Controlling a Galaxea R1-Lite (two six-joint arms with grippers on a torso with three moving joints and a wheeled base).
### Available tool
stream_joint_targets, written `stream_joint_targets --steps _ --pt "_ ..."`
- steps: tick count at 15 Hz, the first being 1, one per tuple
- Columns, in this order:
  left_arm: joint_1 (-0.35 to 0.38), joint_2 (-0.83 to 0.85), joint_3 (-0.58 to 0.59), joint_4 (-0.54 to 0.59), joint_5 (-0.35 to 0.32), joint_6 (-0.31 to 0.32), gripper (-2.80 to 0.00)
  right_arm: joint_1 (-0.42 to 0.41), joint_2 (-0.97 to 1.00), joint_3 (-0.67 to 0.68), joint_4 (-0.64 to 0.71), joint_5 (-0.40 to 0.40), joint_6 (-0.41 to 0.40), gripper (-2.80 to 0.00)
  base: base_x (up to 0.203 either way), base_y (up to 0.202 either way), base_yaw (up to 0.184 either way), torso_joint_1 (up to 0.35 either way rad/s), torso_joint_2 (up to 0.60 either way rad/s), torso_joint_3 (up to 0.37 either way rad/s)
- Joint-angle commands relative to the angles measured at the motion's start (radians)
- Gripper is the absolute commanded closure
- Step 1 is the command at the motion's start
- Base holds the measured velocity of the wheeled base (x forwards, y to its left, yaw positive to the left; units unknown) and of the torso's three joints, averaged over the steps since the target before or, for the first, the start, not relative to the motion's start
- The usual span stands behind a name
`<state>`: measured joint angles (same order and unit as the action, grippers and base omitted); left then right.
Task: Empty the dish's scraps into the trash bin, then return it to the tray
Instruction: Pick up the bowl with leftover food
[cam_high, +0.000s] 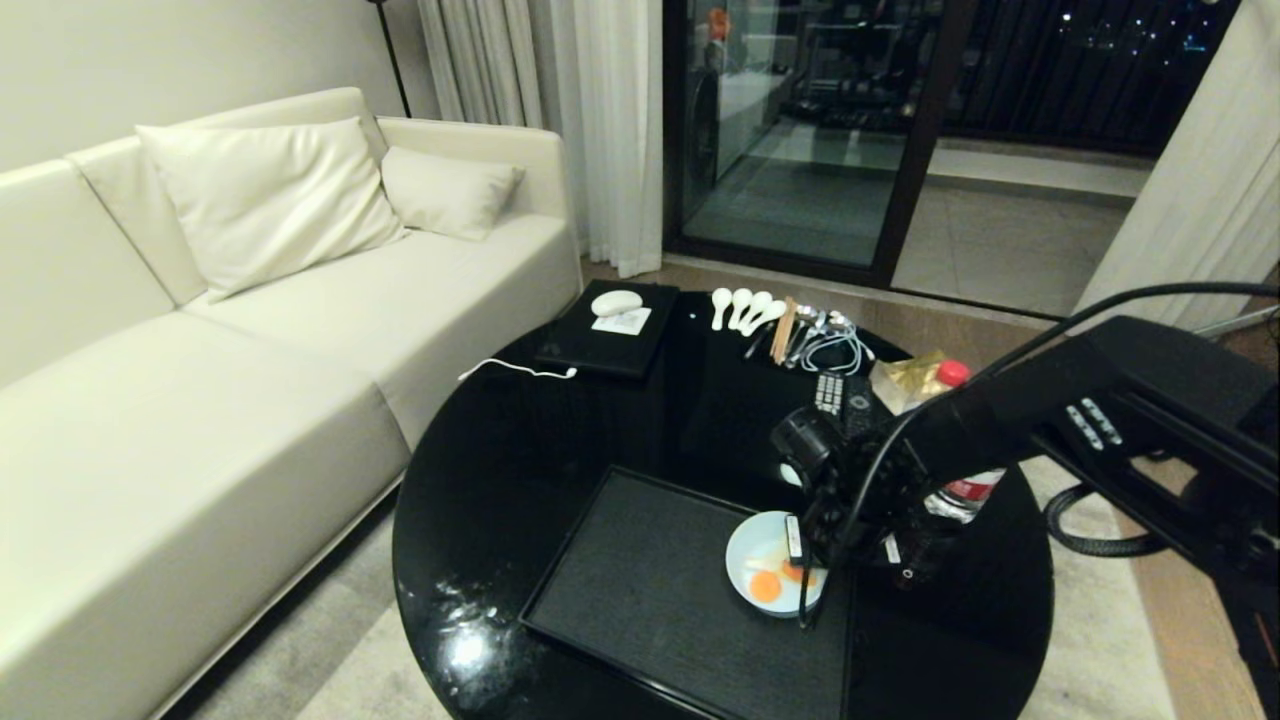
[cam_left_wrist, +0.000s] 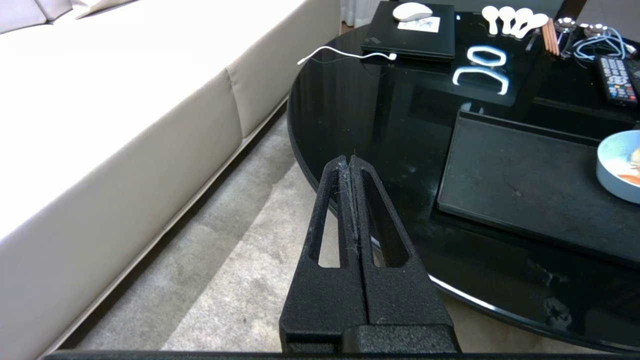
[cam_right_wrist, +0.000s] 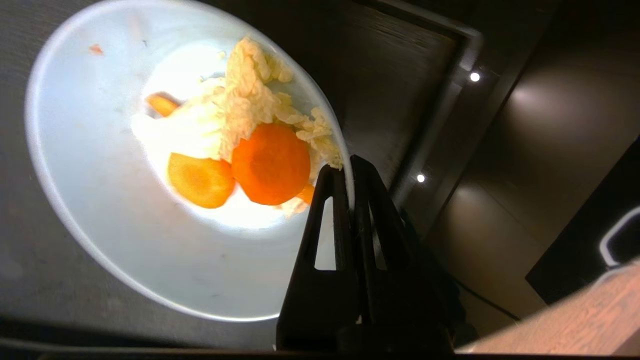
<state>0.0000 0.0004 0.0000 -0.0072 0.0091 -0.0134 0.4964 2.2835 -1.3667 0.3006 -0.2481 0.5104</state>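
Dish gripped, nothing emptied yet

Our right tool (cam_right_wrist: 350, 172) is clamped on the rim of the dish (cam_right_wrist: 100, 215), which sits on or perhaps just above the tray (cam_high: 640, 590); scraps (cam_right_wrist: 270, 162) remain inside, no bin shows, and our left tool (cam_left_wrist: 351, 162) rests closed off the surface.

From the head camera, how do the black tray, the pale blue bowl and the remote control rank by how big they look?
Largest to smallest:
1. black tray
2. pale blue bowl
3. remote control
The remote sits farther from the camera, so it may look smaller than it is.
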Motion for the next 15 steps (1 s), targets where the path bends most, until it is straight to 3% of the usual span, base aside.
stream_joint_targets --steps 1,9,15 --pt "0.0 0.0 0.0 0.0 0.0 -0.002 0.0 0.001 -0.071 0.047 0.002 0.001 0.012 0.0 0.0 0.0 0.0 0.0 0.0 0.0" --pt "0.0 0.0 0.0 0.0 0.0 0.0 0.0 0.002 -0.26 0.234 -0.001 0.004 0.106 0.0 0.0 0.0 0.0 0.0 0.0 0.0" --pt "0.0 0.0 0.0 0.0 0.0 0.0 0.0 -0.01 -0.364 0.251 0.012 0.004 0.199 0.0 0.0 0.0 0.0 0.0 0.0 0.0"
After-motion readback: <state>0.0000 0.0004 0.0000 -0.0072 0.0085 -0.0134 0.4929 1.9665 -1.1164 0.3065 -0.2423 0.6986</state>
